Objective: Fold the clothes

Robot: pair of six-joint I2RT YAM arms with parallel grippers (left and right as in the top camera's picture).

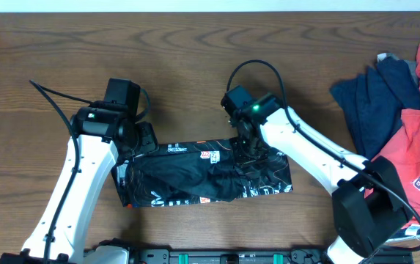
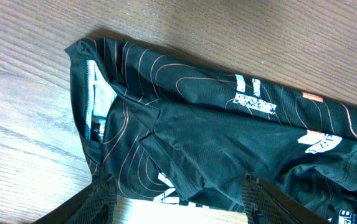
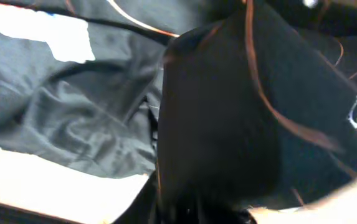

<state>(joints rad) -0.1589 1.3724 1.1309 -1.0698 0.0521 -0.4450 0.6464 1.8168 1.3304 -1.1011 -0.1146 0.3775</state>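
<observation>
the black jersey (image 1: 195, 172) lay in a long band across the near middle of the table (image 1: 195, 59), folded over and rumpled, with white lettering and small logos along its edges. the left gripper (image 1: 142, 141) hovered over the jersey's left end. its wrist camera showed the fingers (image 2: 100, 199) spread apart, one to each side, with only the cloth lying below between them. released, that one. the right gripper (image 1: 245, 150) was down on the jersey just right of its middle. up close there, a dark fold with thin orange lines rose in a peak right at the camera and hid the jaws. clenched or let go, i couldn't tell. off to the right, well apart from all this, a navy shirt (image 1: 374, 99) lay crumpled against a red shirt (image 1: 415, 158) at the table's edge.
</observation>
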